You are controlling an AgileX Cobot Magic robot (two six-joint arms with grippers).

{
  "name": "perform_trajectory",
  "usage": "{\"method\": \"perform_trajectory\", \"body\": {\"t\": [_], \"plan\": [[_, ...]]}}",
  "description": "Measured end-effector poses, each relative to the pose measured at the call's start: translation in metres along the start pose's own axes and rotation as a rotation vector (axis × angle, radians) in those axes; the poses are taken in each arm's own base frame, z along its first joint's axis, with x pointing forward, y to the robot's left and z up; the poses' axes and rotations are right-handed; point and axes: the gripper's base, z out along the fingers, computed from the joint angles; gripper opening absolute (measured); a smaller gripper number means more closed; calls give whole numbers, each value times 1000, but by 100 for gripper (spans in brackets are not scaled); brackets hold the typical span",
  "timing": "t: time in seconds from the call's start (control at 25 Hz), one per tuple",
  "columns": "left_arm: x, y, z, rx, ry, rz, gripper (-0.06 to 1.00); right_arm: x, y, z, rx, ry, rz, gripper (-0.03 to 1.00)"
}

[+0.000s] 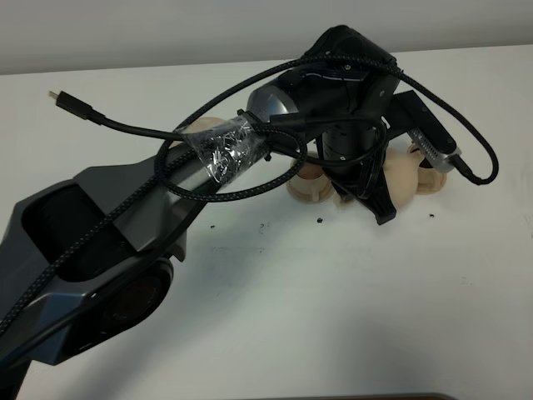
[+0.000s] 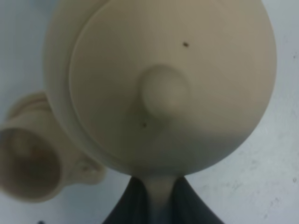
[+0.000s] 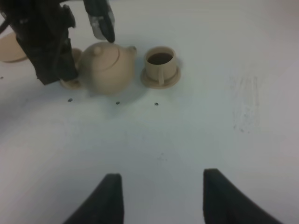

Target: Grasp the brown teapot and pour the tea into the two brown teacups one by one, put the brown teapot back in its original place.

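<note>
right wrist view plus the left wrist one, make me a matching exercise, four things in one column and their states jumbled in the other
Things
1. brown teapot
2. teacup
3. left gripper
4. right gripper

States
A. open, holding nothing
B. upright on its small saucer, next to the spout
C. lid on, gripped by its handle
D. shut on the teapot's handle

Pairs: 1-C, 2-B, 3-D, 4-A
</note>
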Motion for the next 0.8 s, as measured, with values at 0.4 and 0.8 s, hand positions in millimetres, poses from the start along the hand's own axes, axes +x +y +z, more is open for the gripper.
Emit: {"method": "perform_trajectory", "body": {"t": [0.4,0.8], "plan": [[14,48,-57,-159,-58,-39,12,0,0,0,0,0,0,41],[86,99,-68,-159,73,-162,12,0,0,0,-2,0,1,41]]}}
